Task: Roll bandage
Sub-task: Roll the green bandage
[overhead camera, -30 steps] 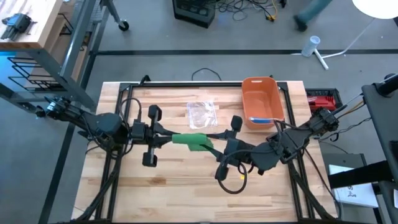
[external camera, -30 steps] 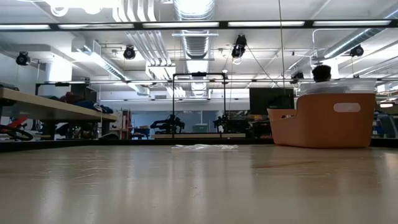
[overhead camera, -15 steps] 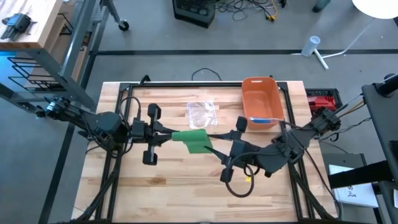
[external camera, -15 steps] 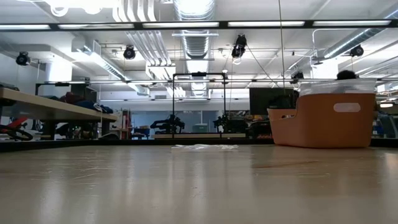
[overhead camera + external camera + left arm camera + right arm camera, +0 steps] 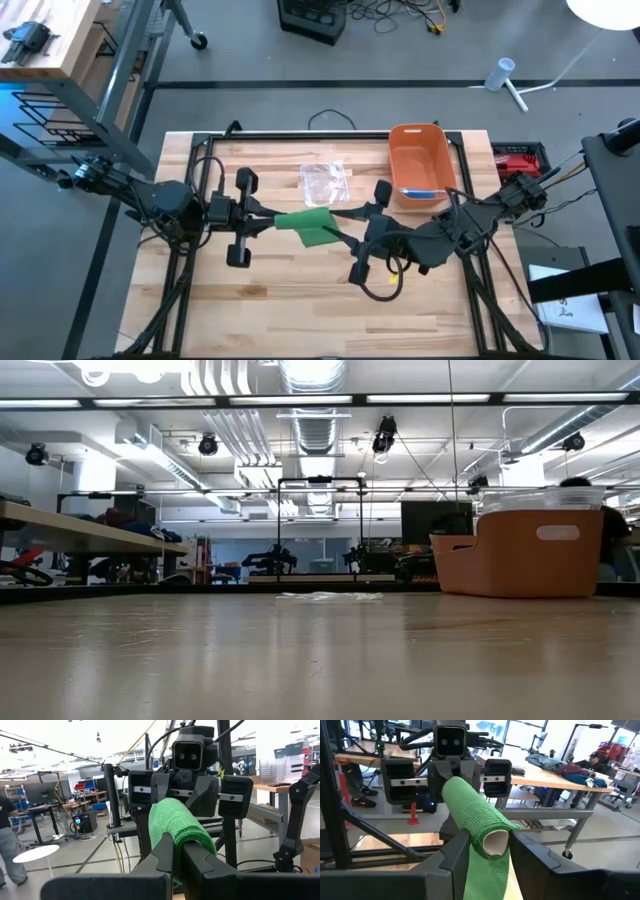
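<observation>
1 green bandage roll (image 5: 313, 226), 1 orange bin (image 5: 420, 160), 1 plastic bag (image 5: 325, 181), 2 pincers

Bright, even light from ceiling strip lamps (image 5: 300, 400); soft shadows on the table (image 5: 300, 310); wrist views blur nearby.

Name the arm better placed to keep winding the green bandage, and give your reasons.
Right. The right gripper straddles the bandage roll at its open core, where it can turn it. The left gripper is shut on the bandage's other end, anchoring it.
</observation>
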Action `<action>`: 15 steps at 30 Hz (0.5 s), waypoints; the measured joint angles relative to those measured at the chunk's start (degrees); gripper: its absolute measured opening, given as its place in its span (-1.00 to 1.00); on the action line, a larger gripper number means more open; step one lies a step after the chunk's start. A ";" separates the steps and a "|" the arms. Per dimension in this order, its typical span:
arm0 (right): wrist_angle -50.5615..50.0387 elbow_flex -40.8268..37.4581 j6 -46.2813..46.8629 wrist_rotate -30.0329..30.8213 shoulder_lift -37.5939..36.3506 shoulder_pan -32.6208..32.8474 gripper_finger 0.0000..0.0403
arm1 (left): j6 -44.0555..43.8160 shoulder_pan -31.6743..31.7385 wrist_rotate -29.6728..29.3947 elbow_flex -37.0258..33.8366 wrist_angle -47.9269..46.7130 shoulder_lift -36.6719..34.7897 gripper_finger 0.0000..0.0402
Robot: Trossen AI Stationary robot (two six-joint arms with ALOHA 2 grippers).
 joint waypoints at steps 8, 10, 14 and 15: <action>0.93 0.02 0.30 -1.29 -0.09 -1.32 -0.50 | 1.39 0.00 -0.03 0.00 0.73 0.54 -0.99; 0.93 0.02 0.25 -1.41 -0.09 -1.38 -0.52 | 1.98 0.00 -0.03 0.00 0.73 0.75 -0.99; 0.44 0.02 0.80 -4.07 -0.11 -1.39 -0.52 | 2.39 -0.03 -0.12 0.00 0.65 0.79 -0.99; -0.01 0.02 1.31 -4.35 -0.17 -1.39 -0.51 | 2.65 -0.04 -0.67 0.00 0.55 0.74 -0.99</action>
